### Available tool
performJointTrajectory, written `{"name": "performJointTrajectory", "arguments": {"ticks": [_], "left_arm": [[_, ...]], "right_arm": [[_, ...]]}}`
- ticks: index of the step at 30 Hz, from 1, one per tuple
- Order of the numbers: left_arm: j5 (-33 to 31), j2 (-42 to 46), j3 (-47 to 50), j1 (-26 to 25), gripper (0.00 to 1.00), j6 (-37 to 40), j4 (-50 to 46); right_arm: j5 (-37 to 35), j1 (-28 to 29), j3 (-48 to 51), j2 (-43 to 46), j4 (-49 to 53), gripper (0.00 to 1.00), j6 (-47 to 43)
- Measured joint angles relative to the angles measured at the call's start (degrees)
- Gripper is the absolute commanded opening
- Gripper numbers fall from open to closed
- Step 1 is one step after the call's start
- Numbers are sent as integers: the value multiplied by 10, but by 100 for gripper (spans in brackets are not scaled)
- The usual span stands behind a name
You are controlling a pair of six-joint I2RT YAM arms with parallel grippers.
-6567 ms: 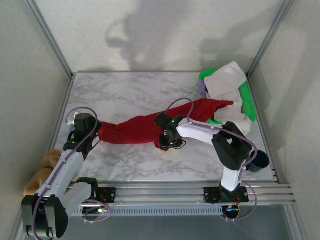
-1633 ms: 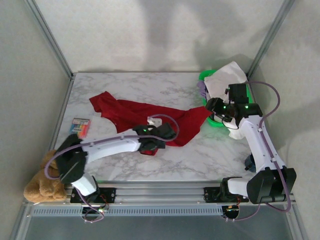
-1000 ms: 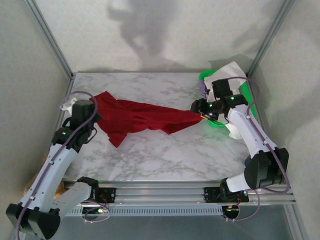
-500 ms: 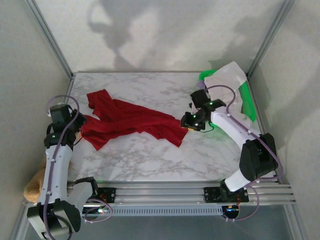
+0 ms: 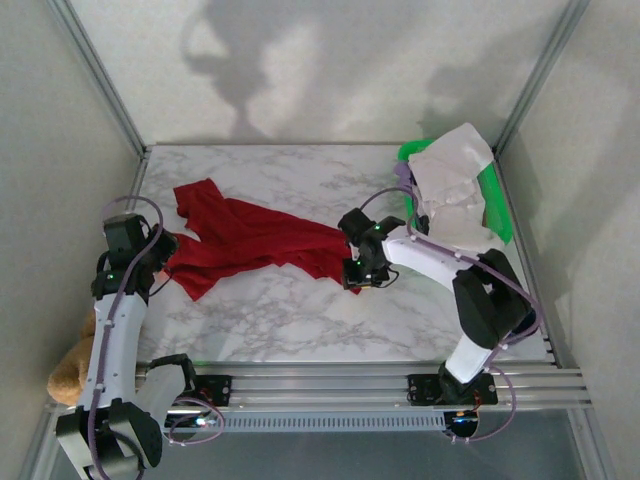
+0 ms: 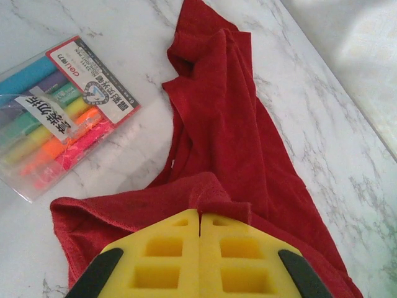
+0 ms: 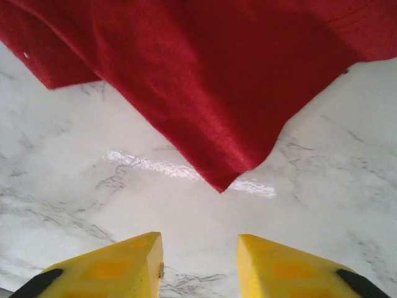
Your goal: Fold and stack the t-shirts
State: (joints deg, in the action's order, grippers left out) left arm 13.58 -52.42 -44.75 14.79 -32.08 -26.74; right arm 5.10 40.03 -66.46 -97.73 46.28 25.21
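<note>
**Only the left gripper is gripping the red shirt**

At far left, the left gripper is pinching the shirt's edge, pads pressed together, near a marker pack. The shirt is lying crumpled across the table's middle. The right gripper is standing partly open and empty at the shirt's right corner. At upper right, the white shirt is draping over the basket.

The stretched t-shirt lies across the middle of the table, its left end in the left gripper and its right corner just ahead of the right gripper. A marker pack lies beside the left end. At the far right, a basket holds the second t-shirt. A teddy bear sits off the near-left edge.
</note>
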Motion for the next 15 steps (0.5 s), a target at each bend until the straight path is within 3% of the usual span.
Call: {"name": "performJointTrajectory", "arguments": {"ticks": [12,15], "left_arm": [[8,0,0,0,0,0,0],[8,0,1,0,0,0,0]], "right_arm": [[-19,0,-1,-73,-37,33,-6],[-21,0,-9,-85,-30,21,-3]]}}
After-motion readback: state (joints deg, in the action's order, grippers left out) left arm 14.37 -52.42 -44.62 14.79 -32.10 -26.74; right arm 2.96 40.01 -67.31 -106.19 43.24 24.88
